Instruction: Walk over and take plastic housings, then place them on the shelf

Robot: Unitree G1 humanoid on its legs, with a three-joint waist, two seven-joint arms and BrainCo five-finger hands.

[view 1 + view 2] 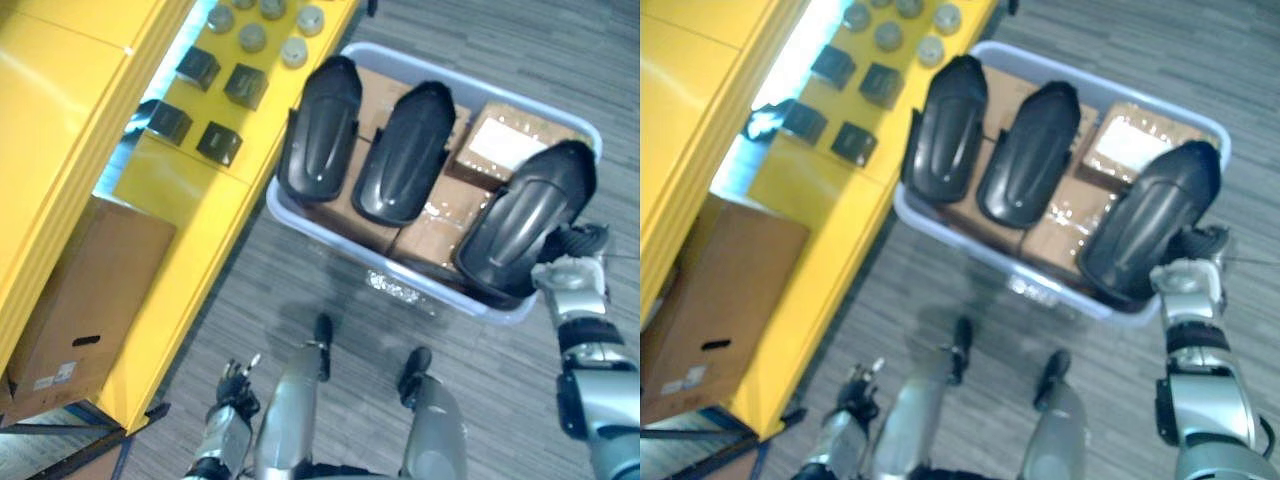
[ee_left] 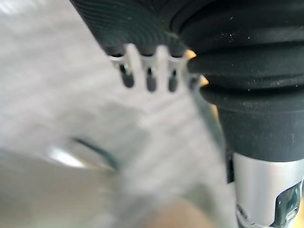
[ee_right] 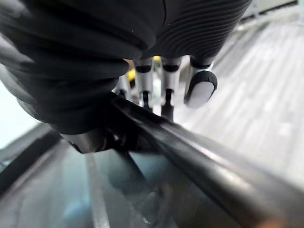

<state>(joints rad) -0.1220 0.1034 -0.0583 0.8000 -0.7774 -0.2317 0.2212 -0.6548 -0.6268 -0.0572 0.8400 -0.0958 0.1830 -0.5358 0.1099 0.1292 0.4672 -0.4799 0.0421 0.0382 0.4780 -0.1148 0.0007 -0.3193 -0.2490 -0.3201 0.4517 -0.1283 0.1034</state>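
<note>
Yellow shelf edge at left; left hand hangs slack beside it above open floor. Three black housings lie in pale bin. Right hand grips rightmost housing at bin's near corner, fingers closed on its rim.

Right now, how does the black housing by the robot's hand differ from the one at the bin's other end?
The right housing lies slanted, with the right hand at its near end; the left housing lies straighter, untouched. The left housing is nearest the yellow shelf, the right housing farthest. Both are glossy black, same shape, resting on boxes in the bin.
</note>
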